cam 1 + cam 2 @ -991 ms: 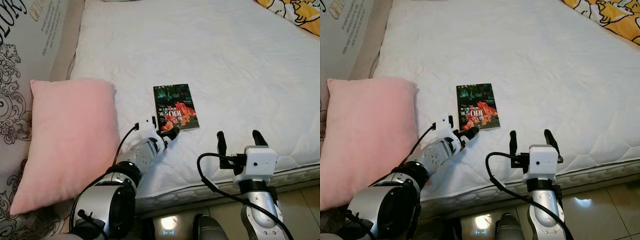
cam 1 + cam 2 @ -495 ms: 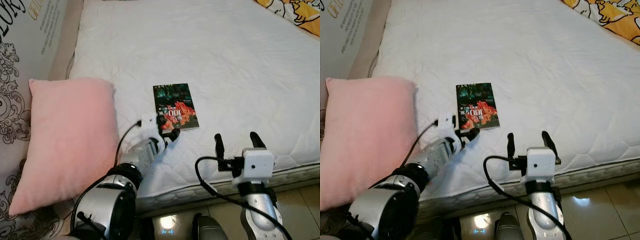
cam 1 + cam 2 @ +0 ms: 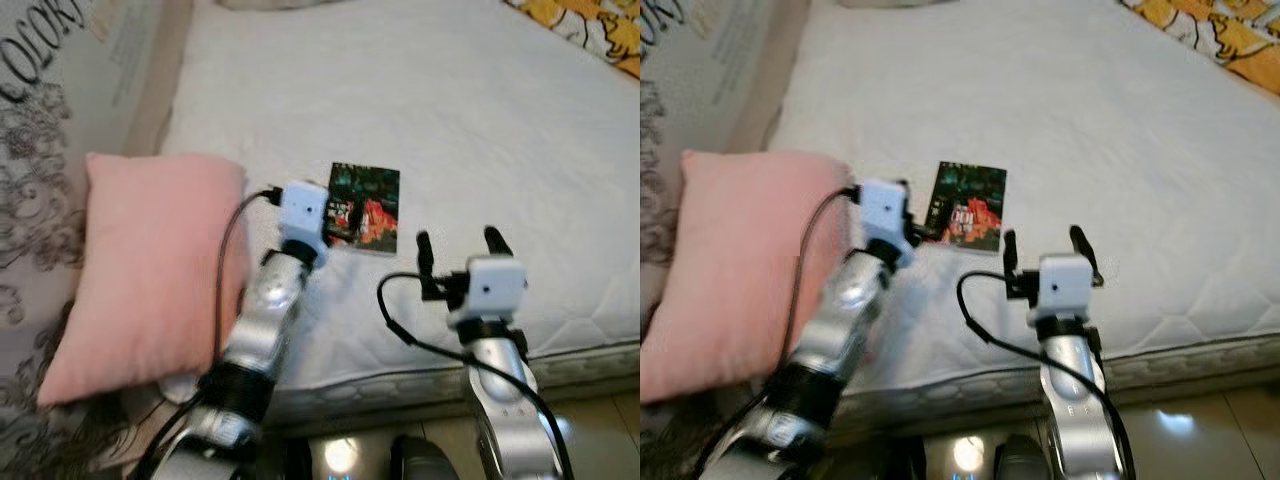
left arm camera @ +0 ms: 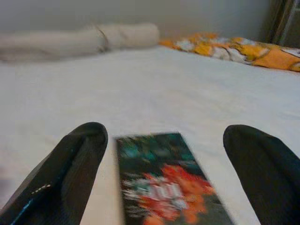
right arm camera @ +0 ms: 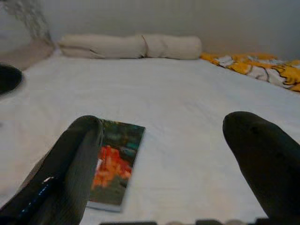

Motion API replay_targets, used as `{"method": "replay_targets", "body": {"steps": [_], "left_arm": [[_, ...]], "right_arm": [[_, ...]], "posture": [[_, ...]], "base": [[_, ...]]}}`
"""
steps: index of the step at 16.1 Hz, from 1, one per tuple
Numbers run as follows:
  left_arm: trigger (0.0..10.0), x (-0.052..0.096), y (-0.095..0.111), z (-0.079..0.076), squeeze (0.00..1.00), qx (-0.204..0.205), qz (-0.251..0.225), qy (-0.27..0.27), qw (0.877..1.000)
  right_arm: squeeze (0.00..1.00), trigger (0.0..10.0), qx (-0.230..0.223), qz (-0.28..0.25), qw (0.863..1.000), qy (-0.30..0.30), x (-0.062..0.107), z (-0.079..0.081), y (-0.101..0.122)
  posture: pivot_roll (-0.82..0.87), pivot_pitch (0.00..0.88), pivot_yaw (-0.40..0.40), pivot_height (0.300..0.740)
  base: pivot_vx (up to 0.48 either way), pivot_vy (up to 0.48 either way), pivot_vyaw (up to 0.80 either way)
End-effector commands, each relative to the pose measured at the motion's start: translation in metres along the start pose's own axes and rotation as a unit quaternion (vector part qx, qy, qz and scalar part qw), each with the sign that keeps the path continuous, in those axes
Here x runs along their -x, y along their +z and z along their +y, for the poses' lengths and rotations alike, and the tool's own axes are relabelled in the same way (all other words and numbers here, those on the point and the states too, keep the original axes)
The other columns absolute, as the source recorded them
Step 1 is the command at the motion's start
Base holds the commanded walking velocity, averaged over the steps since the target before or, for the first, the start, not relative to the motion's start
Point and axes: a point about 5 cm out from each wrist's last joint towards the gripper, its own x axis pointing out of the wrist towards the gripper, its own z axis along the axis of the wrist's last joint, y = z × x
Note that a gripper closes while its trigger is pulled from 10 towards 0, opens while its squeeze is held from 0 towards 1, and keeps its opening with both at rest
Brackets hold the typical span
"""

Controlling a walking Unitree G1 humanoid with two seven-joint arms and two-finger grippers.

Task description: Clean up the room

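A dark book [image 3: 366,207] with a red and green cover lies flat on the white mattress [image 3: 470,110]. My left gripper [image 4: 166,136] is open well above the book's near end, its two black fingers [image 4: 79,159] spread on either side of the cover in the left wrist view. From the head, its white wrist camera [image 3: 303,210] covers the book's left edge. My right gripper [image 3: 458,243] is open and empty, held over the mattress near the front edge, just right of the book [image 5: 115,164].
A pink pillow [image 3: 150,270] leans at the bed's left side against a patterned wall [image 3: 50,120]. A yellow printed blanket [image 3: 590,25] lies at the far right. A beige bolster [image 5: 131,46] runs along the bed's far end. Tiled floor [image 3: 600,430] lies below the mattress edge.
My left arm has risen and swung its gripper over the book's near end. The right gripper has lifted slightly and moved forward. The head camera has shifted and the picture is blurred.
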Motion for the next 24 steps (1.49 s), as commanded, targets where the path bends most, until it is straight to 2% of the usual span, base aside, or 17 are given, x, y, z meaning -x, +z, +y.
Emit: {"method": "replay_targets", "body": {"steps": [1, 3, 6, 9, 11, 12, 13, 14, 16, 18, 19, 21, 24], "left_arm": [[10.0, 0.006, 0.001, 0.003, 0.0, -0.018, 0.002, 0.003, 1.0], [10.0, 0.014, 0.004, 0.007, 0.0, -0.044, 0.0, 0.018, 0.999], [10.0, 0.019, 0.01, 0.006, 0.0, -0.079, -0.015, 0.019, 0.997], [10.0, 0.016, 0.009, 0.011, 0.0, -0.069, 0.003, 0.031, 0.997], [10.0, 0.014, 0.002, 0.02, 0.0, -0.044, 0.034, 0.059, 0.997], [10.0, 0.015, -0.007, 0.028, 0.0, -0.039, 0.068, 0.086, 0.993], [10.0, 0.019, -0.018, 0.038, 0.0, -0.049, 0.098, 0.109, 0.988], [10.0, 0.023, -0.028, 0.047, 0.0, -0.04, 0.122, 0.129, 0.983], [10.0, 0.033, -0.041, 0.064, 0.0, -0.051, 0.153, 0.15, 0.975], [10.0, 0.037, -0.044, 0.072, 0.0, -0.06, 0.16, 0.153, 0.973], [10.0, 0.035, -0.043, 0.068, 0.0, -0.06, 0.158, 0.147, 0.975], [10.0, 0.029, -0.035, 0.052, 0.0, -0.07, 0.128, 0.115, 0.983], [10.0, 0.027, -0.027, 0.039, 0.0, -0.073, 0.096, 0.085, 0.989]], "right_arm": [[0.15, 10.0, -0.008, 0.0, 1.0, -0.002, -0.001, 0.001, -0.003], [0.16, 10.0, -0.011, -0.008, 1.0, 0.0, -0.008, 0.003, -0.003], [0.15, 10.0, -0.012, -0.016, 1.0, -0.004, -0.014, 0.003, -0.003], [0.16, 10.0, -0.01, -0.022, 1.0, -0.011, -0.016, -0.002, -0.005], [0.15, 10.0, -0.01, -0.032, 0.999, -0.031, -0.016, -0.01, -0.003], [0.15, 10.0, -0.019, -0.037, 0.998, -0.046, -0.009, -0.016, -0.003], [0.15, 10.0, -0.012, -0.028, 0.998, -0.055, 0.004, -0.024, -0.008], [0.15, 10.0, -0.004, -0.011, 0.998, -0.057, 0.014, -0.028, -0.015], [0.16, 10.0, 0.004, 0.009, 0.998, -0.063, 0.026, -0.034, -0.023], [0.16, 10.0, 0.006, 0.014, 0.998, -0.067, 0.027, -0.035, -0.028], [0.16, 10.0, 0.004, 0.015, 0.997, -0.069, 0.025, -0.035, -0.029], [0.15, 10.0, 0.0, 0.011, 0.998, -0.065, 0.019, -0.032, -0.028], [0.15, 10.0, 0.0, 0.008, 0.998, -0.056, 0.013, -0.03, -0.028]], "posture": [[-0.12, 0.048, 0.097, 0.74], [-0.11, 0.028, 0.097, 0.74], [-0.11, 0.012, 0.097, 0.74], [-0.11, 0.0, 0.096, 0.74], [-0.12, 0.0, 0.098, 0.74], [-0.12, 0.0, 0.098, 0.74], [-0.12, 0.0, 0.099, 0.74], [-0.12, 0.0, 0.101, 0.74], [-0.13, 0.0, 0.105, 0.74], [-0.14, 0.0, 0.114, 0.74], [-0.14, 0.0, 0.115, 0.74], [-0.14, 0.0, 0.115, 0.74], [-0.13, 0.0, 0.109, 0.74]], "base": [[0.0, 0.0, 0.0], [0.0, 0.0, 0.0], [0.0, 0.0, 0.0], [0.0, 0.0, 0.0], [0.201, -0.18, 0.0], [0.304, 0.0, 0.0], [0.386, 0.0, 0.0], [0.386, 0.0, 0.0], [0.446, 0.0, 0.0], [0.48, 0.0, 0.0], [0.48, 0.0, 0.0], [0.422, -0.124, 0.0], [0.343, -0.326, 0.0]]}}
